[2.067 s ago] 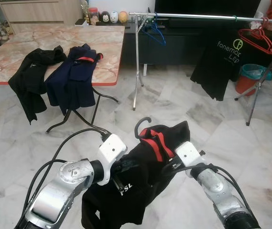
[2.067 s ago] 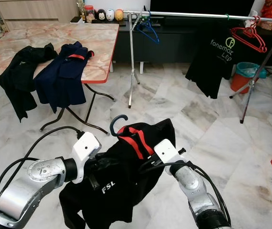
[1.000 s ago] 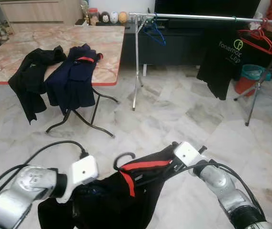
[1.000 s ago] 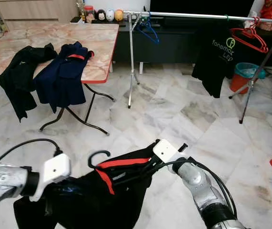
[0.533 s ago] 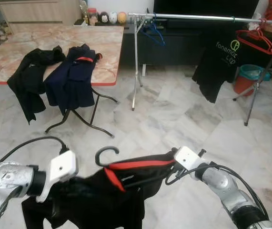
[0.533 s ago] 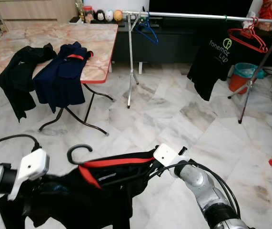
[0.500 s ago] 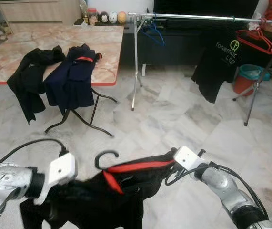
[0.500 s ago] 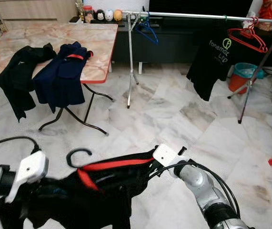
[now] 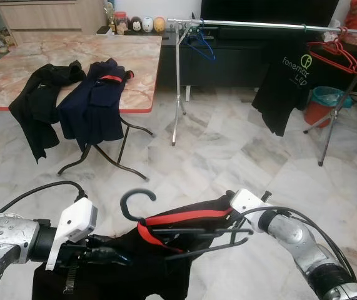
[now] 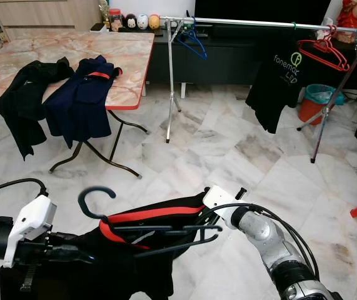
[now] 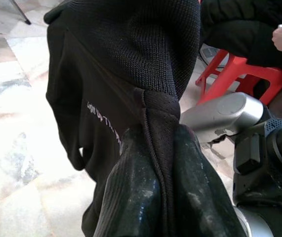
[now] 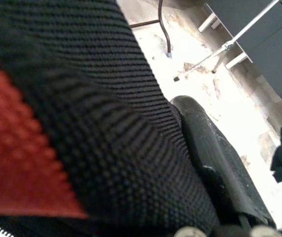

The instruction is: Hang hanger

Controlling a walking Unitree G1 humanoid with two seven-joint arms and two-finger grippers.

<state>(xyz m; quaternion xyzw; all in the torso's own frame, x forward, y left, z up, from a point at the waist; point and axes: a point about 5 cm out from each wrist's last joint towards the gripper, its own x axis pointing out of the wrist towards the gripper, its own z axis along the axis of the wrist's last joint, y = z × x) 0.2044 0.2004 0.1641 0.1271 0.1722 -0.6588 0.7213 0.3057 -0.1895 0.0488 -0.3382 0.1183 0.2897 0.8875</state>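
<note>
A black shirt with a red collar sits on a dark hanger whose hook curls up in front of me. Two dark hanger bars show below the collar. My left gripper is shut on a fold of the shirt's upper cloth, low on the left. My right gripper holds the shirt's shoulder on the right, and cloth presses against one of its fingers. Across the room stands the metal clothes rail.
The rail carries a blue hanger, a black printed tee and red hangers. At the back left, a folding table holds a black garment and a navy one. A red bin with a teal liner stands behind the rail. Marble floor lies between.
My left arm has swung out to the left, spreading the shirt sideways. The hook has shifted left and the hanger's bars have come into sight under the collar.
</note>
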